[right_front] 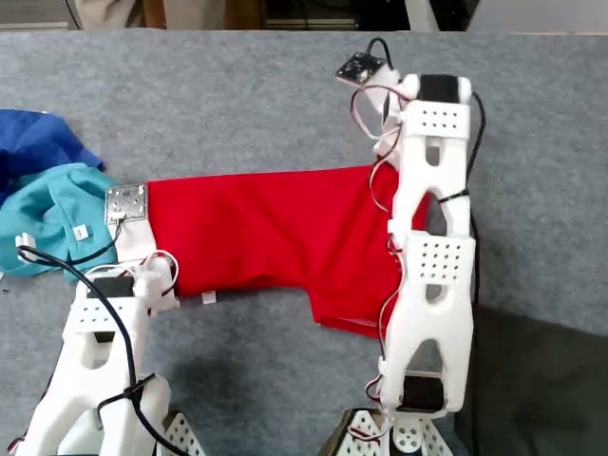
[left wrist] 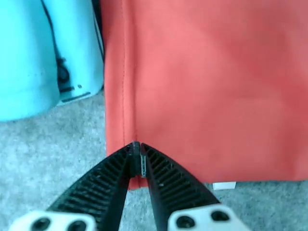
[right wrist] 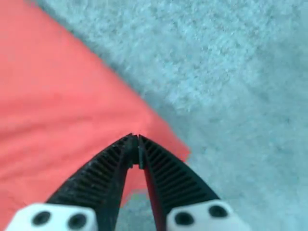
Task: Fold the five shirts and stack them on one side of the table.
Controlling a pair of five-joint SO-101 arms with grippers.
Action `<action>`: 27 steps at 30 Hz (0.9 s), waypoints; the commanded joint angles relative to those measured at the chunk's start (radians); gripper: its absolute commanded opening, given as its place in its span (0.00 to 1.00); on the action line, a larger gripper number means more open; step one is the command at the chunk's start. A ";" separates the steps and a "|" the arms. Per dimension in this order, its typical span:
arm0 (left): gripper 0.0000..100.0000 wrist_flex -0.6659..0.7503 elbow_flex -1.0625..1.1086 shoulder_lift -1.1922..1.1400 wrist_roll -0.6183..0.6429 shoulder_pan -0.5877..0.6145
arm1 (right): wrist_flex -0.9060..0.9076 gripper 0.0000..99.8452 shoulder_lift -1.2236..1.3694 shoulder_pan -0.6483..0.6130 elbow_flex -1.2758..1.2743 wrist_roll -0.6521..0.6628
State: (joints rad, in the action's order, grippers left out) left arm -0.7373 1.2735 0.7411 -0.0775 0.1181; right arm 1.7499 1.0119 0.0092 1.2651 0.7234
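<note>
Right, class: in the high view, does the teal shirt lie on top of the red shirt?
No, the teal shirt lies beside the red shirt, not on it.

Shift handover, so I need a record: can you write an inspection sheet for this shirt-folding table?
Surface: grey cloth-covered table, darker patch at the near corner by the right arm.
Job's things: red shirt spread out in the middle; teal shirt and blue shirt bunched at the edge beside the left arm.
Clutter: nothing seen.
Grippers: left claw shut on the red shirt's hem; right claw shut on a corner of it.
Cables: black cable by the left arm; red and white wires on the right arm.
Surroundings: indistinct shapes beyond the far edge.
</note>
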 commanded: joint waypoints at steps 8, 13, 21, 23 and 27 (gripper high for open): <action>0.02 0.038 0.011 0.021 0.000 0.054 | 0.038 0.00 -0.344 -0.028 -0.317 -0.006; 0.02 0.037 0.011 0.021 0.000 0.058 | -0.031 0.00 -0.602 -0.062 -0.696 0.054; 0.02 0.032 0.011 0.027 0.000 0.061 | -0.359 0.01 -1.053 -0.062 -1.472 0.212; 0.02 0.032 0.011 0.027 0.000 0.061 | -0.439 0.01 -1.162 -0.062 -1.658 0.256; 0.02 0.032 0.011 0.027 -0.003 0.060 | -0.505 0.01 -1.346 -0.062 -1.937 0.301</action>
State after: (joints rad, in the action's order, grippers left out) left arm -0.7127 1.2904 0.7442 -0.0775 0.1703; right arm 1.2927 -0.1726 -0.0399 -0.4795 0.9904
